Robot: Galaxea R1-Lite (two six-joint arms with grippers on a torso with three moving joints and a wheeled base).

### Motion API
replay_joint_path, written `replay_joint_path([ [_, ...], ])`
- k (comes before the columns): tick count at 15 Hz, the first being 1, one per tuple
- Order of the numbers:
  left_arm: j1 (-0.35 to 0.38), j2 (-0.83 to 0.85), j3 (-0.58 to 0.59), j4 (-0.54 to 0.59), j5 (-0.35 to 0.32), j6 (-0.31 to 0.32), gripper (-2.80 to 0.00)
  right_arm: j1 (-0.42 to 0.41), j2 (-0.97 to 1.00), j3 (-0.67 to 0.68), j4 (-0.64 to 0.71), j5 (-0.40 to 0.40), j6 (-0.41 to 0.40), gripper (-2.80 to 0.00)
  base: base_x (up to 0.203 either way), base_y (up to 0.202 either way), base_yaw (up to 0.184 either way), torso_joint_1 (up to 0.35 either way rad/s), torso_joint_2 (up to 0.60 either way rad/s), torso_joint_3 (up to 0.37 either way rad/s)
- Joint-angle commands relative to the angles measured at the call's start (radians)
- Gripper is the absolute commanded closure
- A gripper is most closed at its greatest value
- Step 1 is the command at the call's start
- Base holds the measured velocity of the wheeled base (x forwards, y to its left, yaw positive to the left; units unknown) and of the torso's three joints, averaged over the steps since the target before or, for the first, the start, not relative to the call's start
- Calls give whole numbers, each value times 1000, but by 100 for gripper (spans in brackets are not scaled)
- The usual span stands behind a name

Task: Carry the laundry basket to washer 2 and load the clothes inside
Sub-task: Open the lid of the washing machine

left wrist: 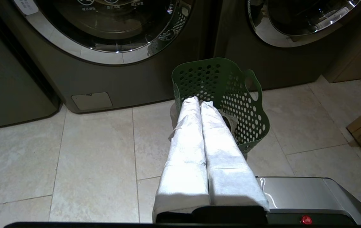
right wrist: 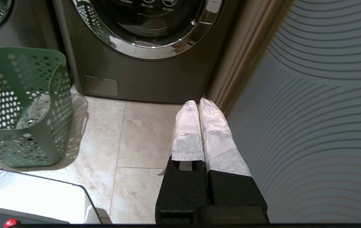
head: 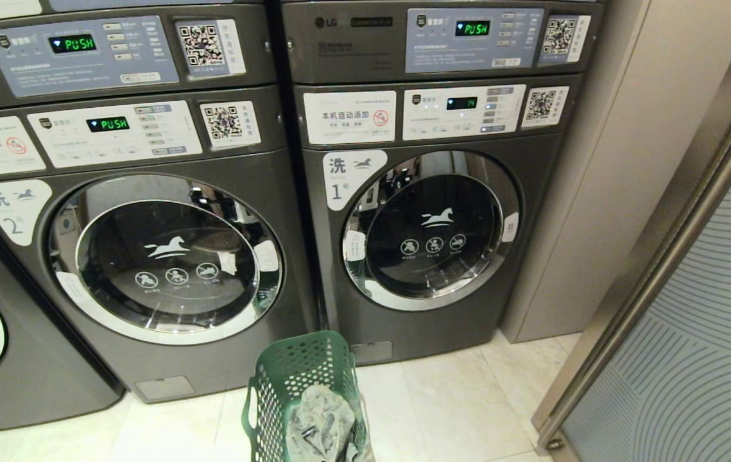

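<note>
Here the basket point(head: 304, 398) stands upright on the tiled floor point(head: 455, 410), near the foot of the machines and roughly in line with the seam between washer 2 point(head: 166, 256) and washer 1 point(head: 432, 231). The clothes point(head: 321, 427) lie crumpled inside it, below the rim. Both washer doors are closed.

Neither arm appears in the head view. In the left wrist view the left pincer point(left wrist: 199, 102) has its white-wrapped fingers point(left wrist: 188, 133) pressed together and holds nothing; its tips overlap the basket's near rim in that picture, though whether they touch it cannot be told. In the right wrist view the right pincer point(right wrist: 198, 102) is likewise pressed together and empty, hanging over bare floor well apart from the basket, near the ribbed panel point(right wrist: 310, 110).

Step in hand, as judged: the very start, with the basket not yet gripped and the carry not begun (washer 2 is already close, so the carry looks short). The next move calls for a pincer to spread and close on one of the loop handles point(left wrist: 252, 83), which sit on the long sides; the door of washer 2 must also be opened before loading.

Orientation: the mouth points straight up. The basket's long axis runs from the robot toward the washers, with one short end facing the machines and the other facing the robot.
</note>
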Motion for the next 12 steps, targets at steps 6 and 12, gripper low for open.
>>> replay_joint_path([
  [6,0,1,0,2,1,0,0,1,0,0,2,1,-1,0,0,-193,1,2,3,0],
  [12,0,1,0,2,1,1,0,-1,0,0,0,1,-1,0,0,-36,0,2,1,2],
])
